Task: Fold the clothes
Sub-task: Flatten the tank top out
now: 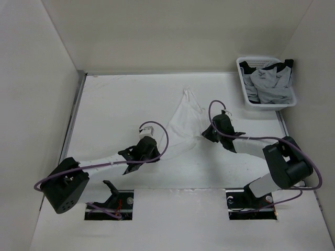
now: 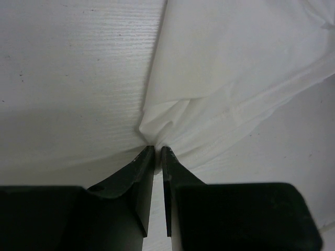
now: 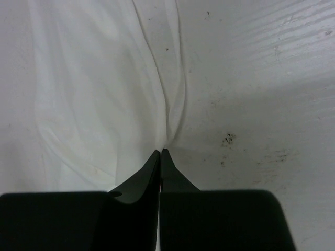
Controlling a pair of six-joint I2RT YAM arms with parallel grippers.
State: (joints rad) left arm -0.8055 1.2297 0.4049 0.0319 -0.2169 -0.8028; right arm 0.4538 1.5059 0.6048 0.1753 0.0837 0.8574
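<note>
Clothes (image 1: 183, 123) lie on white table (image 1: 115, 99) between pale walls (image 1: 167, 31)

Soft, even light is coming from above, the arms (image 1: 99, 166) are casting only faint shadows on the table (image 1: 115, 104), the white clothes (image 1: 183, 117) are almost melting into it, and the black fingers (image 2: 133, 175) are looking dark and a little blurred near the wrist cameras.

The white table (image 1: 115, 112) carries a white garment (image 1: 183, 123) and a basket (image 1: 243, 83)
</note>
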